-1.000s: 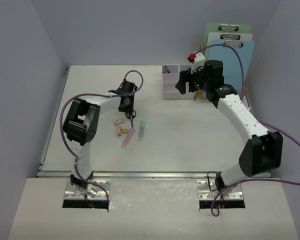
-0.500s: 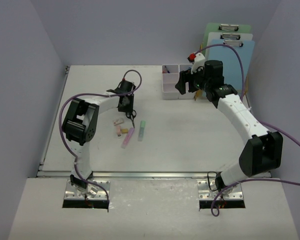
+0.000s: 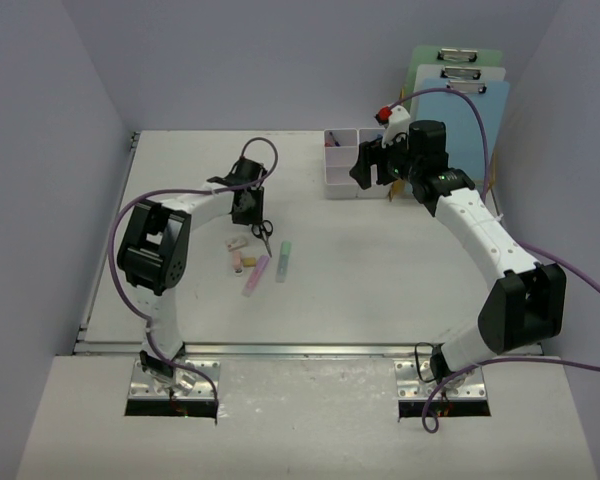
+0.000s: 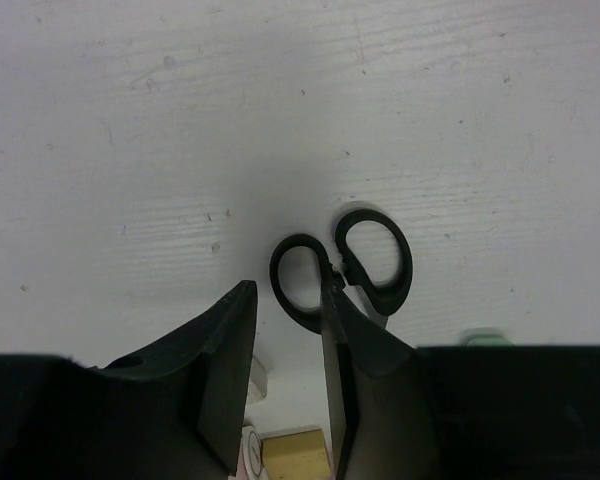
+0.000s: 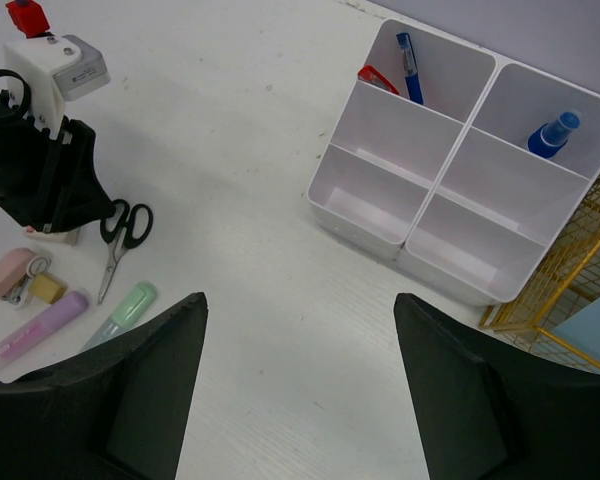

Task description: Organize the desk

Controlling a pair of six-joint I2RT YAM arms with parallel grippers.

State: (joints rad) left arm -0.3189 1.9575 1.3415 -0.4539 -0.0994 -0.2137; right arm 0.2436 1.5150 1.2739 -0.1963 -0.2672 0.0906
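- The desk (image 3: 380, 270) is the big white top under both arms. It runs from the rail (image 3: 310, 349) at its near edge to its far edge. I think it is not tidy yet.
- Loose things lie in a bunch left of its middle: scissors (image 4: 336, 272), a pink marker (image 3: 255, 275), a green marker (image 3: 283, 262) and some small bits (image 3: 240, 252) beside them.
- My left gripper (image 4: 286, 300) hangs right over the scissors' handle loops. Its jaws are a little apart, with one loop showing between them, but it grips nothing.
- I think it points down there because the loops are the easy part to grab.
- The white box (image 5: 452, 155) stands by the far edge, right of the middle. A blue pen (image 5: 408, 68), a red thing (image 5: 377, 78) and a blue thing (image 5: 555, 135) sit in its far cells.
- My right gripper (image 5: 300, 300) hovers near the box, jaws wide apart, nothing in them. I guess it is parked there, out of the way.
- Next I would lower the left jaws around one loop and close slowly. Thin scissors lying flat could slip.
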